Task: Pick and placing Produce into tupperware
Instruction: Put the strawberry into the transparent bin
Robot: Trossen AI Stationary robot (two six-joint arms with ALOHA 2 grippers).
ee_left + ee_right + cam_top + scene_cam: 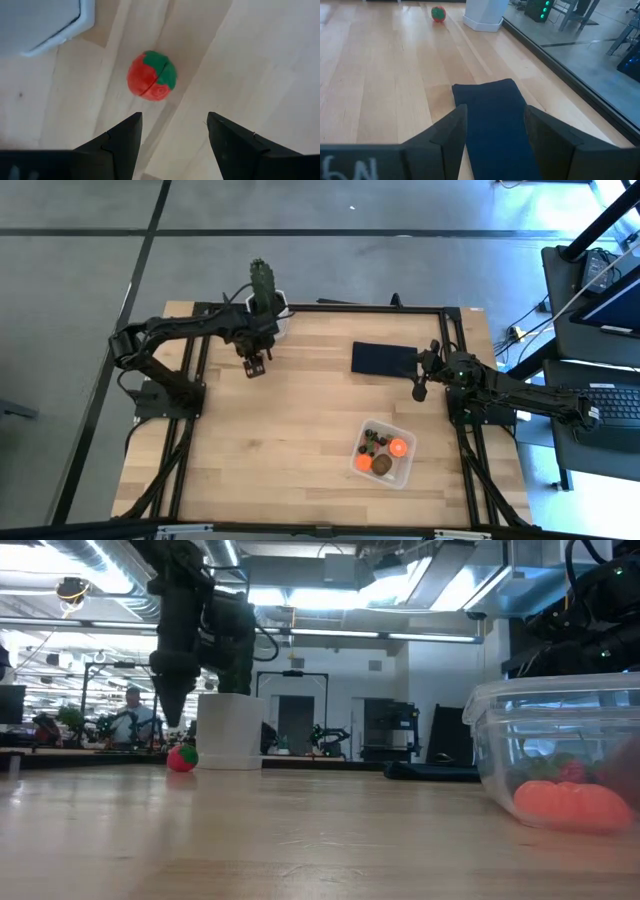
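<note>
A red strawberry (151,76) with a green cap lies alone on the wooden table, close to the white pot (45,22); it also shows in the low view (182,758). My left gripper (174,127) hangs open just above it, pointing down, and touches nothing. The clear tupperware (408,463) stands at the near right. It holds orange balls (398,447), a brown oval (382,465) and small dark berries (372,438). My right gripper (495,130) waits open at the right, over the end of a flat black rectangle (490,100).
The white pot with a green cactus (262,283) stands at the table's far edge, right beside the left gripper (256,367). The black rectangle (383,359) lies right of centre. Bare wood stretches between the strawberry and the tupperware (560,710).
</note>
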